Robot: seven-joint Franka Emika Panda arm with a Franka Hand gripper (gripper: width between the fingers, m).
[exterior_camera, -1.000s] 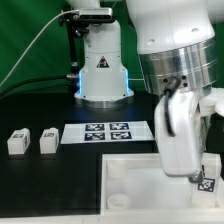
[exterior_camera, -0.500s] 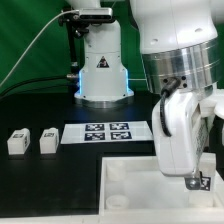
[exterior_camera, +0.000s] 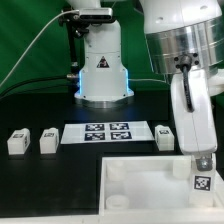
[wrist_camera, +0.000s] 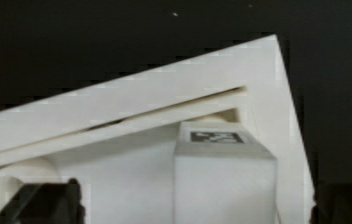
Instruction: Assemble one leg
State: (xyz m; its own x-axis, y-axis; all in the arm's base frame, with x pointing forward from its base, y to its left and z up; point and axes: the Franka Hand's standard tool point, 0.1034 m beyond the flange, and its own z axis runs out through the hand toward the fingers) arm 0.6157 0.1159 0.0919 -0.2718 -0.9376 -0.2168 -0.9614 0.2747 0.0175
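One white leg (exterior_camera: 201,184) stands upright in the near corner of the white tray (exterior_camera: 140,186) at the exterior view's right, its tag facing the camera. My gripper (exterior_camera: 201,163) hangs just above it, open, its fingers apart on either side of the post without touching it. In the wrist view the same leg (wrist_camera: 219,172) shows its tag between the two dark fingertips (wrist_camera: 50,204), and the gripper (wrist_camera: 205,206) is centred over it, by the tray's corner rim (wrist_camera: 244,70). Three more legs lie on the black table: two (exterior_camera: 17,141) (exterior_camera: 48,139) at the left and one (exterior_camera: 165,134) beside my arm.
The marker board (exterior_camera: 107,131) lies flat between the loose legs. Behind it stands a white robot base (exterior_camera: 103,68) with a triangular sign. A green backdrop and a cable are at the back left.
The jaws have opened and let go of the leg, which stands upright in the tray corner. The arm has risen and shifted toward the exterior view's right.
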